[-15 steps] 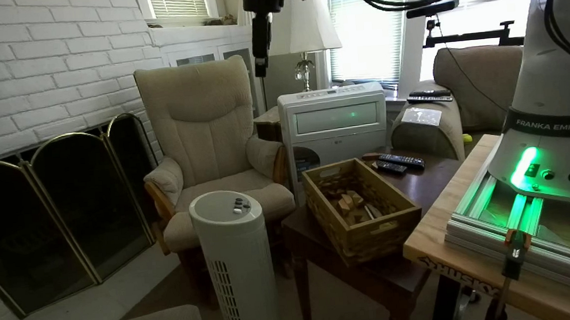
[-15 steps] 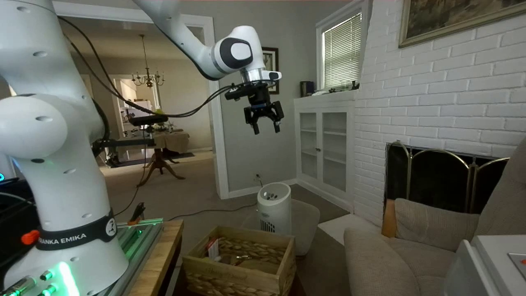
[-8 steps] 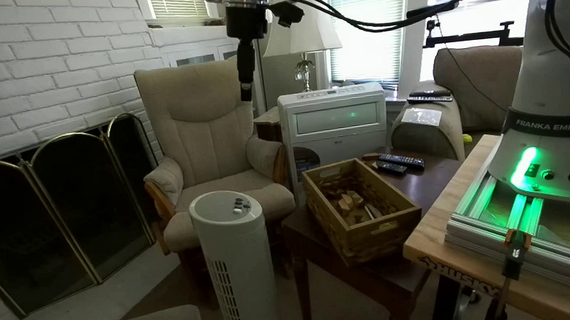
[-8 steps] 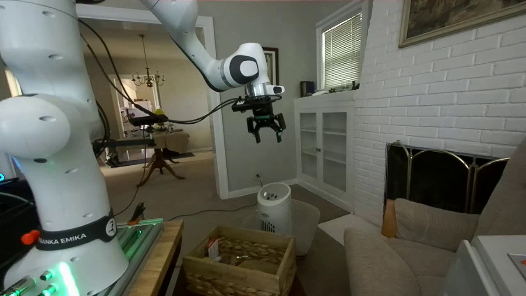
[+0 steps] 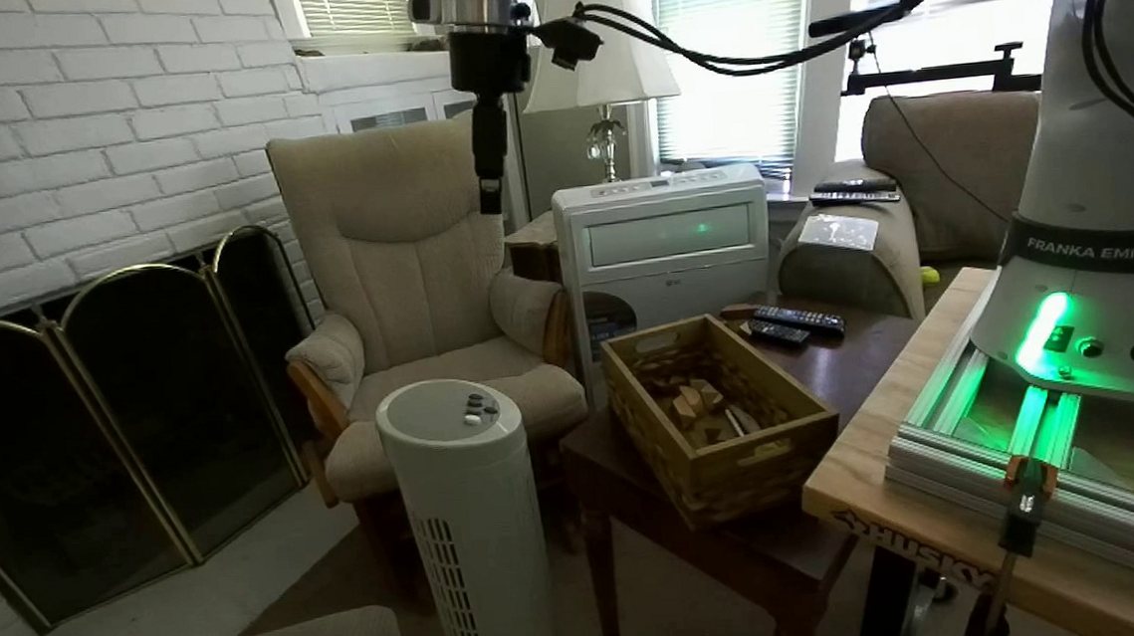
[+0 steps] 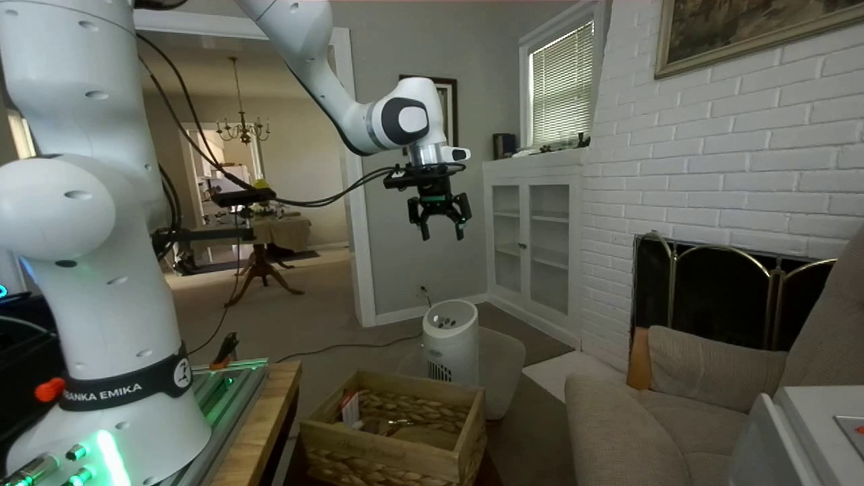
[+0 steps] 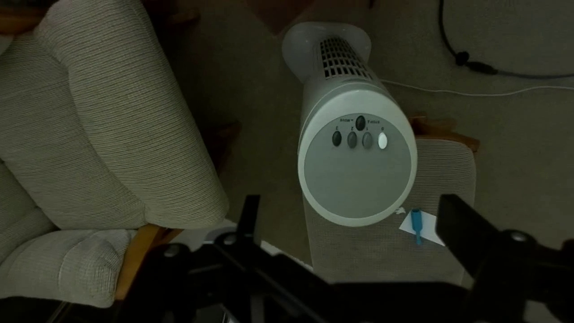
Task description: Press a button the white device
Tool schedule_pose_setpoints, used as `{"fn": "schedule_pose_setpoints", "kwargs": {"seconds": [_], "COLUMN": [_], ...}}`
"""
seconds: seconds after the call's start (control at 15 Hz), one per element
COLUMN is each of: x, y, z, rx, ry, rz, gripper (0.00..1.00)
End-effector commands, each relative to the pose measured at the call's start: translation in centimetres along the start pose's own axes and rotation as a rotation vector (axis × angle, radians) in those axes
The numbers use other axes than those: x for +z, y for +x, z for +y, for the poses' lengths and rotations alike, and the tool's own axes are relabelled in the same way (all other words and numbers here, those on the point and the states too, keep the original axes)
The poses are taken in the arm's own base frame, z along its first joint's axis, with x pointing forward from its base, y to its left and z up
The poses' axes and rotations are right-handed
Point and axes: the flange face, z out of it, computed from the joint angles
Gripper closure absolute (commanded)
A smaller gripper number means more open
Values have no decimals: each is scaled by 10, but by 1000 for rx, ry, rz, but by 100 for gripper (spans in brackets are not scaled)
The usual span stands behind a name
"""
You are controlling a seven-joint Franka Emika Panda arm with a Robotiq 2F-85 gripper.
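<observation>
Saw the hand hanging at the end of the robot arm, aimed downward, with fingers spread wide and a broad gap between them. In both exterior views, hung higher than the white fan and well apart from its top. Found the fan upright on the floor, near a beige armchair and near a dark counter. In the wrist view, looked down past the fingers onto the round grey top of the fan. Made out a row of four oval buttons, marked 3, 2, 1 and 0 from left to right, with a white button at 0, and just above the row a black button set by itself. Noticed a small blue tool lying on white paper, on a padded seat partly hidden by the fan; could not tell the kind of tool. On the counter, saw a wooden basket with small wooden pieces inside, and dark remotes lying just beside it. Behind the basket, found a boxy white machine standing upright, with a lamp farther back. Saw also a fire screen at a brick wall.
</observation>
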Motion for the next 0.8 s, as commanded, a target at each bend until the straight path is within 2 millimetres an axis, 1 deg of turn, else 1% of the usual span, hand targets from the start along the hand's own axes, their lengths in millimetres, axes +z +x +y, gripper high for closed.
{"fn": "schedule_pose_setpoints", "kwargs": {"seconds": [0.0, 0.07, 0.13, 0.2, 0.33, 0.4, 0.73], "x": [39, 48, 57, 66, 82, 89, 117], "y": [12, 14, 16, 19, 24, 27, 41], "z": [0, -1, -2, -4, -8, -10, -23], "rx": [-2, -1, -1, -8, -13, -14, -17], "ry": [17, 29, 39, 55, 77, 84, 113], "rz": [8, 18, 26, 28, 29, 27, 5], "gripper": [0, 0, 12, 26, 41, 50, 84]}}
